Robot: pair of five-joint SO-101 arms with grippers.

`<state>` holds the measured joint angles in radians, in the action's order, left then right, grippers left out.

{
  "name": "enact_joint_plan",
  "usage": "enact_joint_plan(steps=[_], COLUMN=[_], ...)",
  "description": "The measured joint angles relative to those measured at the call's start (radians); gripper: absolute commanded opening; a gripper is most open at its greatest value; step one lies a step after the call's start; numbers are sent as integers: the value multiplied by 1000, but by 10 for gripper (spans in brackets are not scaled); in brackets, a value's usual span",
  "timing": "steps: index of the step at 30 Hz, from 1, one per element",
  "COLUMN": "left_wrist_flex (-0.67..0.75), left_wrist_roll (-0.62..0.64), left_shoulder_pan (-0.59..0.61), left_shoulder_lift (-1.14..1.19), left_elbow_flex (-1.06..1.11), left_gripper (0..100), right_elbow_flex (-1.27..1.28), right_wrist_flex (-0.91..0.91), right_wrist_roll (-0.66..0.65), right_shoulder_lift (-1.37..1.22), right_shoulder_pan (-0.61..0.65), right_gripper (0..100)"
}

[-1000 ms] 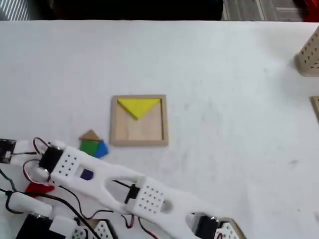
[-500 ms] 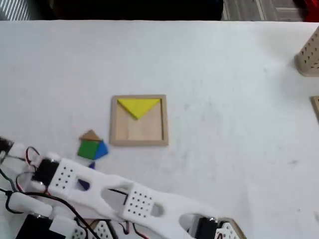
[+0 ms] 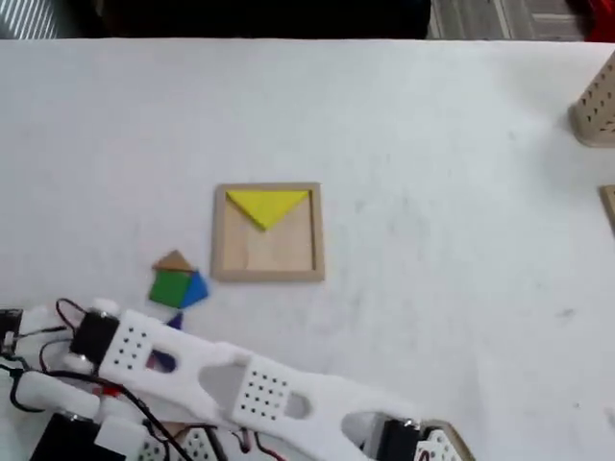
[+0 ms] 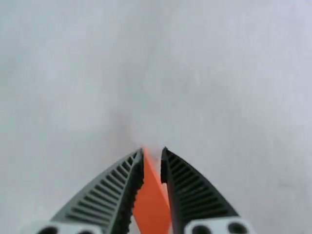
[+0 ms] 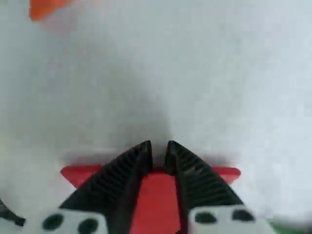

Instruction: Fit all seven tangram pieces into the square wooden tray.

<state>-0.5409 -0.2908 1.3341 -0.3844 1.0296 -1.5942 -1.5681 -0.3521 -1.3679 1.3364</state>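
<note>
1. Wood, pale and smooth, forms the square tray (image 3: pixel 219 235), which lies flat near the middle of your matte white table (image 3: pixel 432 144).
2. Inside it you have one yellow triangle (image 3: pixel 266 205). Its long side runs along the far rim and its tip points toward the tray's centre. The other part of the floor is bare grain.
3. Just off the tray's near left corner, as the high view shows it, three flat pieces sit in a cluster. A brown triangle (image 3: pixel 174 260) is farthest out, a green square (image 3: pixel 172 287) touches it on the near side, and a blue piece (image 3: pixel 196 288) is tucked against the green one.
4. A white arm (image 3: pixel 240 384) of perforated plates stretches along the near edge of the table, close to that cluster.
5. Your left gripper (image 4: pixel 152 151) has its ribbed dark jaws clamped on the orange piece (image 4: pixel 151 200), held edge-on as a thin wedge above the table.
6. Your right gripper (image 5: pixel 157 146) has its jaws drawn nearly together, with only a slit between them. The flat red piece (image 5: pixel 78 174) spreads wide beneath them, one pointed end on each side. You cannot tell whether the tips touch it.
</note>
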Motion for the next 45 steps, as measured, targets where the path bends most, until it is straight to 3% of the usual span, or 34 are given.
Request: enact_joint_plan(steps=[5, 19, 27, 37, 45], left_wrist_flex=[0, -41, -195, -505, -552], left_wrist_roll=[0, 0, 0, 0, 0], left_shoulder_pan=[-3, -6, -35, -144, -146], left_shoulder_lift=[0, 0, 0, 0, 2], left_elbow_flex=[0, 0, -68, -278, -299], left_gripper=[94, 94, 94, 94, 94], right_elbow_flex=[-38, -38, 9, 462, 540], right_wrist_flex=[-129, -157, -161, -132, -112], right_wrist_roll=[-57, -75, -75, -68, -66], right_shoulder_lift=[0, 0, 28, 324, 364], right_shoulder_pan=[-48, -87, -87, -103, -106], right_gripper=[17, 16, 16, 17, 18])
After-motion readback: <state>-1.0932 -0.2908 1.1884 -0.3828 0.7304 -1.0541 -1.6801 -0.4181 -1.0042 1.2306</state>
